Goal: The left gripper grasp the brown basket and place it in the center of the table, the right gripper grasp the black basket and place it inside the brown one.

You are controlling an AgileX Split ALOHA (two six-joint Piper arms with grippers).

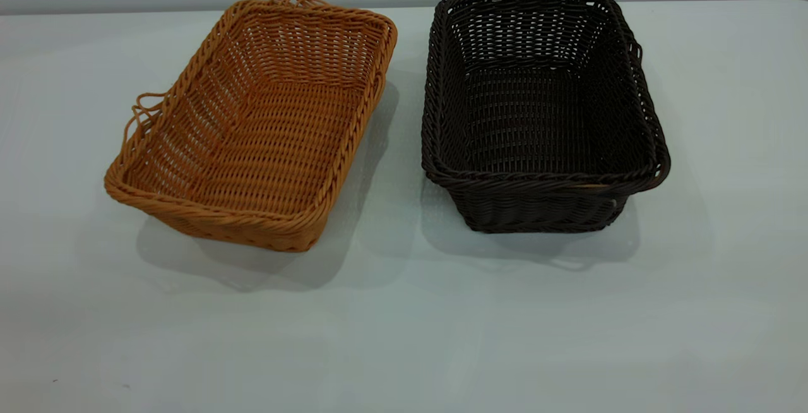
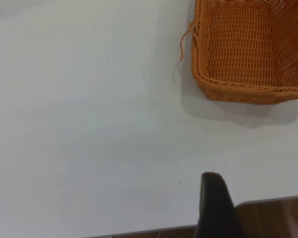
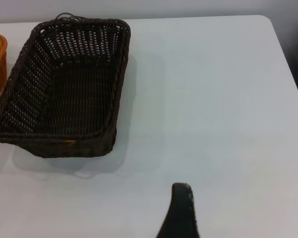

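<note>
Left claw (image 2: 216,208) sits well short of the brown basket (image 2: 248,49); right claw (image 3: 181,210) likewise of the black basket (image 3: 64,84). The left claw's fingers are part open, the right claw's open.

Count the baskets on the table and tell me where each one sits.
2. The brown basket sits on the table's left half, turned at an angle. The black basket sits on the right half, beside it with a gap between them. Both are empty, and none appears hidden.
</note>
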